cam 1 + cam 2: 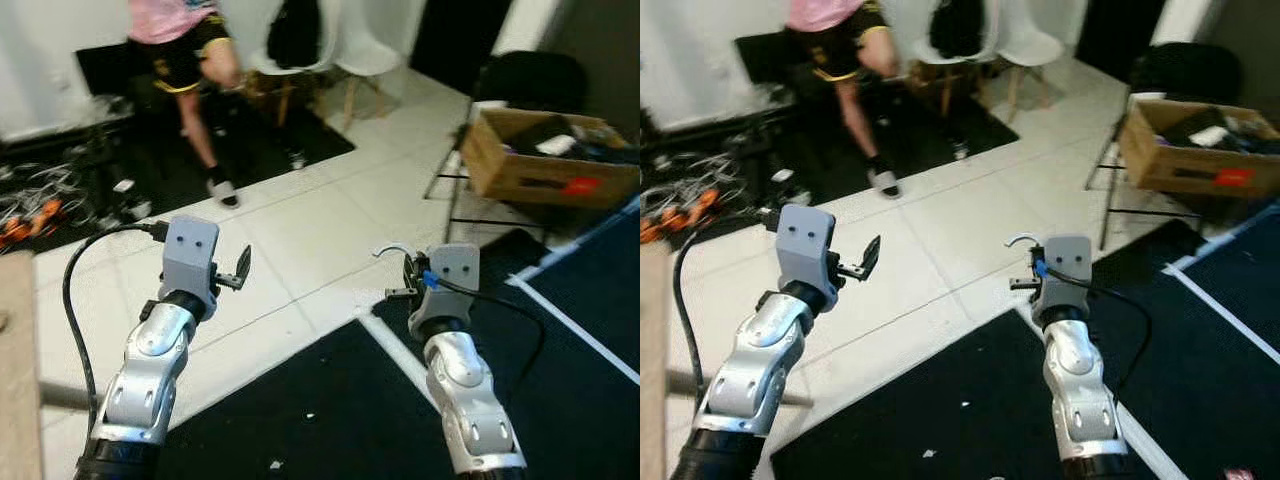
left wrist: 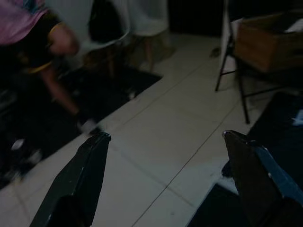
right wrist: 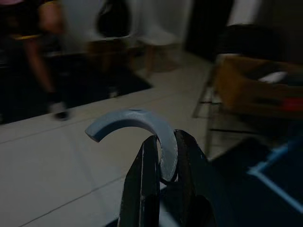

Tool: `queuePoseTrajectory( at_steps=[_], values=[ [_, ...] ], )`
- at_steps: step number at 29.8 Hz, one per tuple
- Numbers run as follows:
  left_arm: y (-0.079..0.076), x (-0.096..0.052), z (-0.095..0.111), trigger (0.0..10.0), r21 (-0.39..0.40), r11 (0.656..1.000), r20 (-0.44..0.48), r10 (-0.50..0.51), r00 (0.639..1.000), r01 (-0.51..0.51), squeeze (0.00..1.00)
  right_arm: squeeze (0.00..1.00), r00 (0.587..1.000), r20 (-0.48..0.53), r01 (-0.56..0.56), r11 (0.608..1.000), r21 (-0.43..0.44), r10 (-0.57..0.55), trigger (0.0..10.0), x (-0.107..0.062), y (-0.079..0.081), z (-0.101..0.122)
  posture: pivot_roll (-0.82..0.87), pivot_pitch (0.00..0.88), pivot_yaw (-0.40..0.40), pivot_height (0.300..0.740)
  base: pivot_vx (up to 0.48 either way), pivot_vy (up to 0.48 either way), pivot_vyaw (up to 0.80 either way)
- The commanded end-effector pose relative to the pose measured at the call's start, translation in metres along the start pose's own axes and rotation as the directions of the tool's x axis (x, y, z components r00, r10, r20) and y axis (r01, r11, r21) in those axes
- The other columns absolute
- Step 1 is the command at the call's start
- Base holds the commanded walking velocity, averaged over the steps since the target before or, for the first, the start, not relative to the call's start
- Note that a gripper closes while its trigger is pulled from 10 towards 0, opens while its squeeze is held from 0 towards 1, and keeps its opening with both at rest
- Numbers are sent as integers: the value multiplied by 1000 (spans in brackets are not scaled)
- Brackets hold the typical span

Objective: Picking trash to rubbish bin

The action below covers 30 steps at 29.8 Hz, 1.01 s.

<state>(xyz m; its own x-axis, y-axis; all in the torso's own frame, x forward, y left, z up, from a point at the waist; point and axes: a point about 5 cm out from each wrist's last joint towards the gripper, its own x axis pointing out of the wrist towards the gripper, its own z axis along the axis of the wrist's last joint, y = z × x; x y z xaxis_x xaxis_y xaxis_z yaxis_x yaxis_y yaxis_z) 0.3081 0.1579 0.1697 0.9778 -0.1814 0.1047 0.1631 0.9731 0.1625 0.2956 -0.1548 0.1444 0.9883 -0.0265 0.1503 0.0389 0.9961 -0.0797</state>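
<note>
Curved scrap in my right claw
My right gripper pinches a grey curved plastic piece; my left gripper hangs spread above white tile floor.

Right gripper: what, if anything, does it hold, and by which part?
The right gripper pinches a curved grey hook-shaped piece by one end; its other end arcs free.

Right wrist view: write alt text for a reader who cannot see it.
The right gripper is shut on a curved grey hook, held up above a pale tiled floor. Behind it, dim and blurred, are a person's legs, white chairs and a cardboard box.
</note>
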Motion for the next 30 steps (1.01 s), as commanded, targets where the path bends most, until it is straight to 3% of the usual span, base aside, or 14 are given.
queuePoseTrajectory(
  at_steps=[1, 13, 30],
  values=[
    [3, -2, -5, 10000, 7, 1000, -19, 13, 1000, -13, 0, 0, 1000, -22, 0, 1000, 9, 0, 10000, -4, 2, -6, -53, 87, 38, 740, 0, 0, -800],
    [6, 0, -5, 10000, 28, 1000, -20, 14, 1000, -13, 0, 0, 999, -31, 13, 1000, 20, -13, 10000, -8, 3, -8, -50, 100, 42, 740, 0, 0, -800],
    [9, -6, -15, 10000, -51, 996, -70, 63, 996, -67, 0, 0, 999, -40, -19, 1000, 24, 20, 10000, -5, 7, -10, -42, 98, 37, 740, 0, 0, -800]
  ],
)
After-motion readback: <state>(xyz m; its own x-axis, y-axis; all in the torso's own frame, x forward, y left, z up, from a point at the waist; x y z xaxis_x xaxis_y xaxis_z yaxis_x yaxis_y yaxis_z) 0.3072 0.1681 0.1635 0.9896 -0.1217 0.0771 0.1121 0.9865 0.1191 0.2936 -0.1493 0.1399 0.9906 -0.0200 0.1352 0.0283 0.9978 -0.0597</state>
